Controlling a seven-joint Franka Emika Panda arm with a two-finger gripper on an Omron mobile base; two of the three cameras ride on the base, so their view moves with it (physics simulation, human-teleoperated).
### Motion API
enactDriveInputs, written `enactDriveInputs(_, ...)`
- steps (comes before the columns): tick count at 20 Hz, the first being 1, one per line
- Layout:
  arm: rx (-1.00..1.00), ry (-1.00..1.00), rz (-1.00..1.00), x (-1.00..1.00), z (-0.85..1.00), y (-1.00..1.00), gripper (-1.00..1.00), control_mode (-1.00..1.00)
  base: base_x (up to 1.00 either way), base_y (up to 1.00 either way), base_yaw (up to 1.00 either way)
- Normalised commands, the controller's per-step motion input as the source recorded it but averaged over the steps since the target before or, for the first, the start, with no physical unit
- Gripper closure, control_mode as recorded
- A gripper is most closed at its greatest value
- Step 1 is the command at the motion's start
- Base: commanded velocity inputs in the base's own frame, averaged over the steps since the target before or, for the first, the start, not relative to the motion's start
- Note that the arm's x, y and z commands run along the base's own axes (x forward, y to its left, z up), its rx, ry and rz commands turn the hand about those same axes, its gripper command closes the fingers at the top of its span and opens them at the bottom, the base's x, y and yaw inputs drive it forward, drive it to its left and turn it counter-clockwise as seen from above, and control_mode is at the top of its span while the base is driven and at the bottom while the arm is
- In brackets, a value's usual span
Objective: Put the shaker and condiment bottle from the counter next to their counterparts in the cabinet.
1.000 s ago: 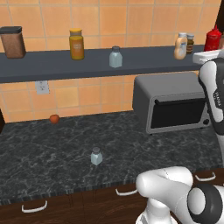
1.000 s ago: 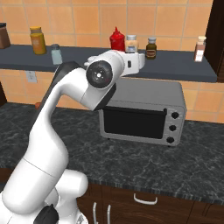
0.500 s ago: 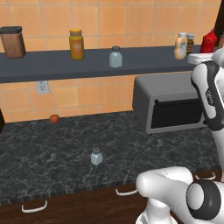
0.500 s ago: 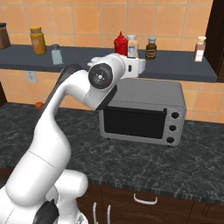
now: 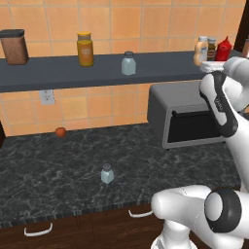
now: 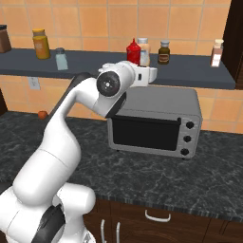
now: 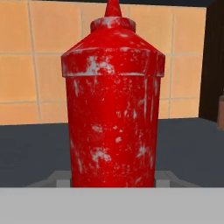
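Note:
My gripper (image 7: 113, 179) is shut on the lower part of the red condiment bottle (image 7: 113, 100). I hold the condiment bottle (image 6: 133, 51) upright over the cabinet shelf (image 6: 190, 76), just left of the beige squeeze bottle (image 6: 143, 51). Whether its base touches the shelf I cannot tell. From the left base camera the condiment bottle (image 5: 223, 48) rises above the gripper (image 5: 216, 63), right of the beige bottle (image 5: 201, 50). The small shaker (image 5: 107, 173) stands on the counter (image 5: 48, 165). Its larger twin (image 5: 128, 63) is on the cabinet shelf (image 5: 58, 73).
A grey microwave (image 6: 154, 121) sits on the counter right under my hand. The shelf also carries an amber jar (image 5: 85, 48), a brown canister (image 5: 14, 46), a dark jar (image 6: 163, 52) and a slim shaker (image 6: 217, 52). A small orange ball (image 5: 60, 132) lies by the wall.
The arm has carried the red bottle down a little and sideways along the shelf, closer to the beige bottle. The shaker on the counter has not moved.

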Motion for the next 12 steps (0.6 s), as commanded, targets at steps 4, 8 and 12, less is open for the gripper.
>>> enactDriveInputs(4,0.01,0.00,-0.02,0.28,0.00,0.00,1.00,-1.00,0.00,0.00,0.00)
enactDriveInputs(8,0.01,0.00,-0.02,0.25,0.00,-0.03,1.00,-1.00,0.00,0.00,0.00)
enactDriveInputs(12,0.01,0.00,0.00,0.14,0.00,-0.07,1.00,-1.00,0.00,0.00,0.00)
